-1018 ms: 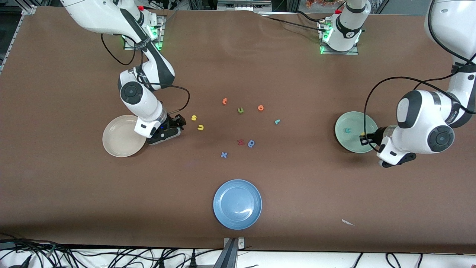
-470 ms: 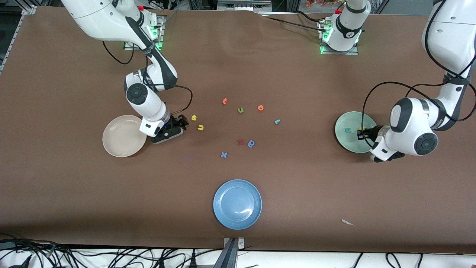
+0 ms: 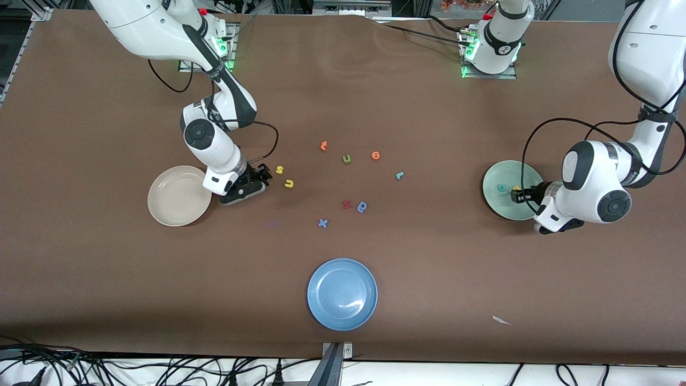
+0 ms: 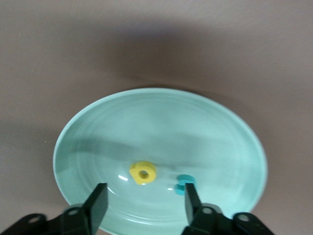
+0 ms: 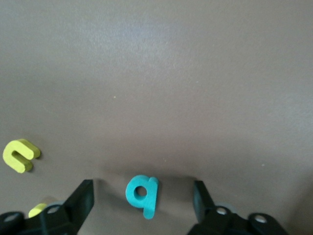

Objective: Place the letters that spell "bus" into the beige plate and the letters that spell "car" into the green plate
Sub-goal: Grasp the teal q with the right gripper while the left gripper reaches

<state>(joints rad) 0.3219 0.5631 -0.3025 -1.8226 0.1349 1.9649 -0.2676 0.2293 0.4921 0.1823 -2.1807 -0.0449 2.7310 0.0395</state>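
My left gripper (image 3: pixel 517 195) hangs open low over the green plate (image 3: pixel 496 206). In that plate lie the yellow "a" (image 4: pixel 143 173) and the teal "c" (image 4: pixel 185 184), both free of the fingers (image 4: pixel 99 198). The teal "r" (image 3: pixel 399 175) lies on the table mid-way along. My right gripper (image 5: pixel 142 199) is open and down at the table beside the beige plate (image 3: pixel 177 206). The teal "b" (image 5: pixel 143 193) lies flat between its fingers, untouched. The yellow "u" (image 3: pixel 289 184) and yellow "s" (image 3: pixel 279 170) lie just past the fingertips.
In the table's middle lie a green "u" (image 3: pixel 347 158), two orange letters (image 3: pixel 323 145) (image 3: pixel 375 155), a red letter (image 3: pixel 347 204), a blue a-like letter (image 3: pixel 363 206) and a blue "x" (image 3: pixel 322 223). A blue plate (image 3: pixel 342 294) sits near the front edge, with a white scrap (image 3: pixel 501 320) toward the left arm's end.
My left gripper moved in over the green plate and opened, leaving the yellow "a" lying in it. My right gripper edged toward the yellow letters, its fingers now straddling the teal "b".
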